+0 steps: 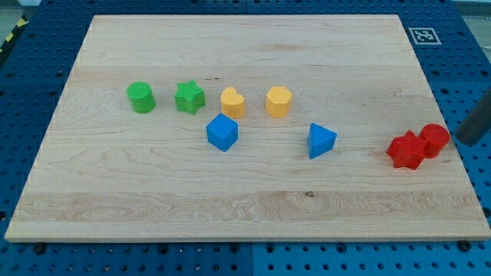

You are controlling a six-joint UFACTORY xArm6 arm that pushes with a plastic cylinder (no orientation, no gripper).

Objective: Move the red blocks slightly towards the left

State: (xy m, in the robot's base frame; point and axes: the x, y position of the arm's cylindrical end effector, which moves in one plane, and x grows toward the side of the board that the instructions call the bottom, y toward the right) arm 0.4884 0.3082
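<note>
Two red blocks touch each other near the board's right edge: a red star-like block [405, 149] and a red round block [435, 140] just to its right. My rod enters from the view's right edge, and my tip [462, 140] sits just right of the red round block, a small gap apart. The tip is beyond the board's right edge as seen in the view.
On the wooden board [245, 207]: a green cylinder [141, 97], a green star [189, 97], two yellow blocks [233, 101] [278, 101], a blue cube [222, 133] and a blue triangular block [321, 140]. A marker tag [424, 35] lies at the top right.
</note>
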